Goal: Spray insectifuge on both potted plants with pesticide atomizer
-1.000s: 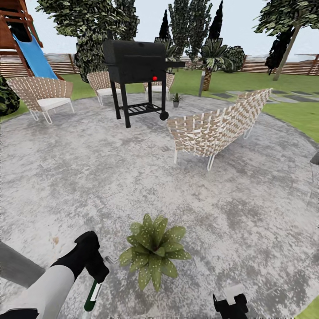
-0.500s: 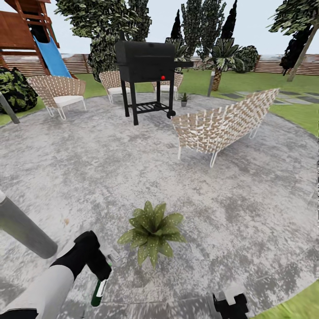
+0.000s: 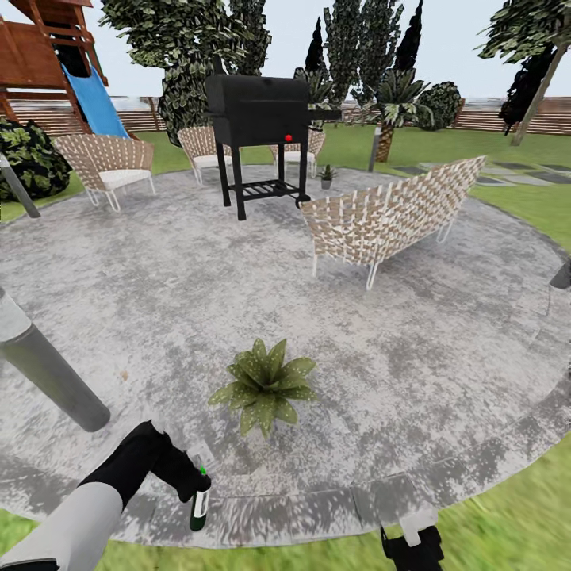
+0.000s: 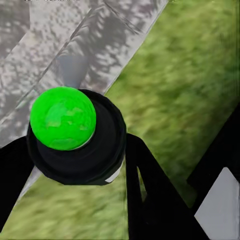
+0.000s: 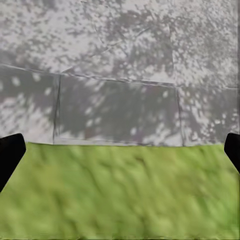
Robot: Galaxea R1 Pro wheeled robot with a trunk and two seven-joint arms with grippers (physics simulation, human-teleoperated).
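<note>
Hanging near left in the closed left gripper [image 3: 190, 485], the bottle [image 3: 199, 505] looks light, rigid, slick, best pinched mid-body; right gripper [image 3: 412, 547] empty, spread wide.

The left arm reaches forward at near left, its gripper [image 3: 193, 478] clamped around the bottle [image 3: 199, 505]. The right gripper [image 3: 412, 543] sits near right, fingers spread wide.

right gripper [image 3: 412, 546] cut off by the bottom edge, far potted plant [image 3: 326, 175] too small for detail, playset [image 3: 36, 44] cropped
</note>
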